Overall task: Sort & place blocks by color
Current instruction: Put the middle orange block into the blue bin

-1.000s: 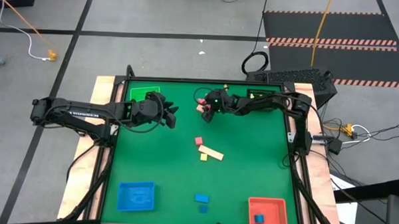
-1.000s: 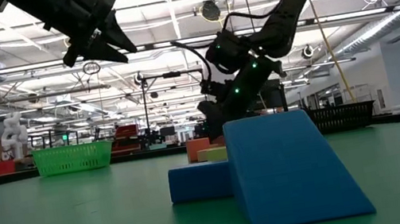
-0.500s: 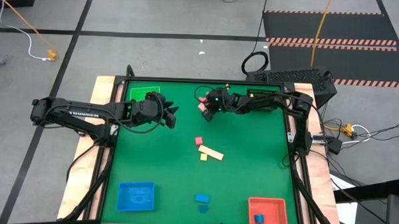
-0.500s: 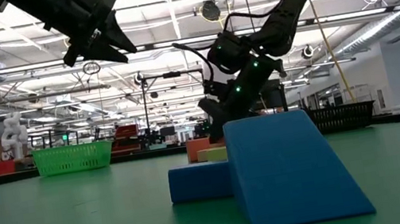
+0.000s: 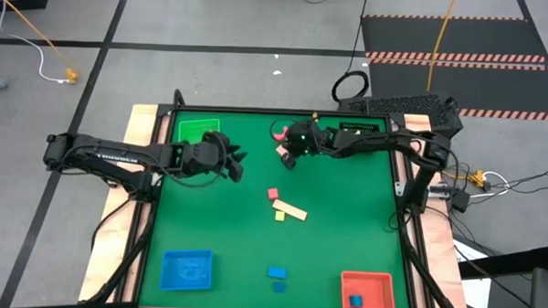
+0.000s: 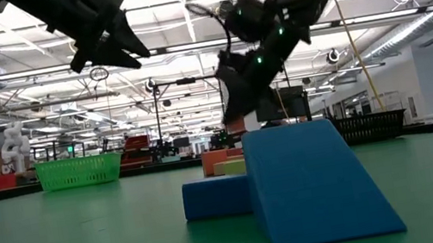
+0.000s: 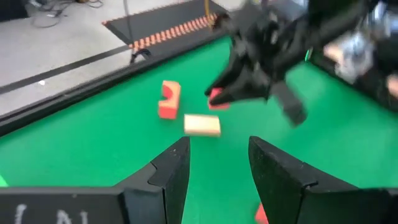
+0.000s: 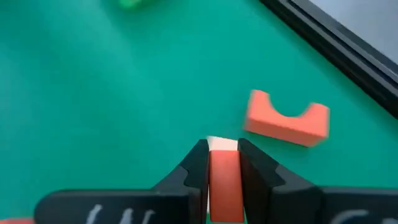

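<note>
Now, right gripper (image 8: 222,171): raised above the far middle of the green table (image 5: 344,230), fingers pinched on a red block (image 8: 224,183), which is seen upright between the dark fingers in the right wrist view.
Held block's surroundings: a cream block edge is glimpsed just behind the held piece; a red arch-shaped block (image 8: 286,118) is seen lying on the mat beyond it, apart from the fingers.
Left gripper (image 5: 232,163): held off the table over the far-left part of the mat, fingers spread with nothing between them, as shown in the left wrist view (image 7: 217,171).
Left wrist sighting: the arch block (image 7: 168,99) and a cream bar (image 7: 202,124) are seen lying near each other, close but not touching.
Middle of table: a small red cube (image 5: 273,194), a cream bar (image 5: 290,209) and a yellow piece (image 5: 278,215) are grouped together.
Near edge: two blue blocks (image 5: 278,274) are set between the blue tray (image 5: 187,269) and the red tray (image 5: 368,292).
Red tray contents: one blue block (image 5: 357,300) is seen inside.
Far-left corner: a green tray (image 5: 200,129) is placed.
</note>
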`<action>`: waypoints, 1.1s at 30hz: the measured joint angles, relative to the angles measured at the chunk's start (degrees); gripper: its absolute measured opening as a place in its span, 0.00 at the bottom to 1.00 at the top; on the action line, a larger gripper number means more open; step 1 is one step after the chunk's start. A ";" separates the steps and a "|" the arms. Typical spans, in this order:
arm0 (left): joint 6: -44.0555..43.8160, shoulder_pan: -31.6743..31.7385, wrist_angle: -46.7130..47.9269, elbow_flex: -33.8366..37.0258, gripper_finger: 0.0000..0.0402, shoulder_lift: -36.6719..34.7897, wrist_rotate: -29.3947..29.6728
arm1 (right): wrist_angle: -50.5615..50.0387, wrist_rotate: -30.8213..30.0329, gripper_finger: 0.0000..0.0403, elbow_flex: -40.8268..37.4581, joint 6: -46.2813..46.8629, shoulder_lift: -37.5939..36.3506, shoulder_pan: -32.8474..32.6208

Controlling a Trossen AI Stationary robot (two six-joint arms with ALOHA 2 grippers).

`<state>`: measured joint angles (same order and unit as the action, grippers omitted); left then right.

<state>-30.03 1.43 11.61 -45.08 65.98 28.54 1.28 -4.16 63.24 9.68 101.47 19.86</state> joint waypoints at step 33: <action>24.32 -25.75 -32.69 0.00 0.41 15.33 9.34 | 39.39 5.99 0.11 -11.82 -12.23 -12.99 -29.02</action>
<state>-5.71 -24.32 -21.08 -45.08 81.31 37.88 40.67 1.83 51.42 -2.55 88.48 -9.16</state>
